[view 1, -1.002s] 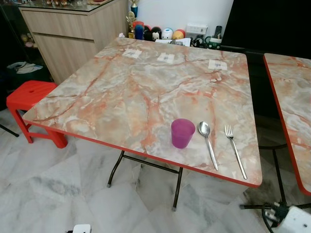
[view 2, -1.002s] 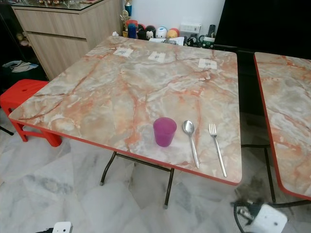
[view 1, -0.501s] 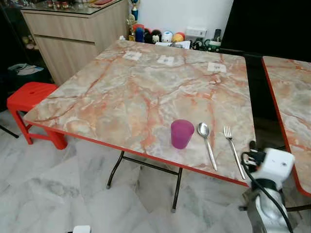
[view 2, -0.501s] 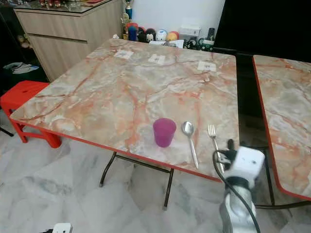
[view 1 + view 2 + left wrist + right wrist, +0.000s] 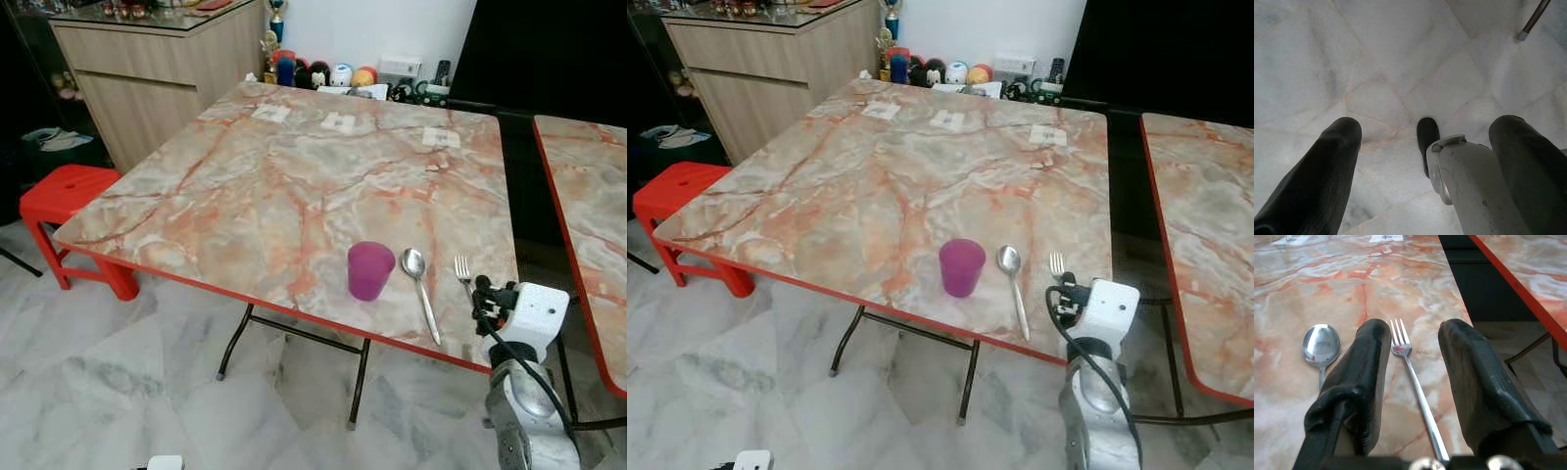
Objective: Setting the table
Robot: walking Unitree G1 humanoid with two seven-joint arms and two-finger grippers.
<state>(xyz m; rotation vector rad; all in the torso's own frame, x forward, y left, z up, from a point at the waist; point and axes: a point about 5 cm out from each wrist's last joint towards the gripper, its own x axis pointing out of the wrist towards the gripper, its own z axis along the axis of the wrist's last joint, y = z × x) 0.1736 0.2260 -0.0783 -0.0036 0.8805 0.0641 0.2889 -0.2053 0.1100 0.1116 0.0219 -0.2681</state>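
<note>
Left eye view: a marble-patterned table (image 5: 284, 186) with a red rim carries, near its front edge toward the front right corner, a purple cup (image 5: 370, 270), a spoon (image 5: 418, 282) just beside it, and a fork (image 5: 462, 267) beyond the spoon. The right gripper (image 5: 482, 297) rides over the fork's handle at the front edge. Three small paper labels (image 5: 338, 122) lie along the far edge; their print is too small to read. A red stool (image 5: 69, 196) stands beside the table's left corner, and a second table (image 5: 588, 225) stands to the right.

Right eye view: the same layout; cup, spoon and fork lie apart from one another, handles pointing to the front edge.

Left wrist view: the left gripper (image 5: 1425, 147) hangs over a pale tiled floor (image 5: 1376, 63), its fingers spread apart, holding nothing.

Right wrist view: the right gripper's two black fingers (image 5: 1369, 362) stand apart, straddling the fork's handle; whether they touch it cannot be told. The spoon's bowl lies just outside one finger.
</note>
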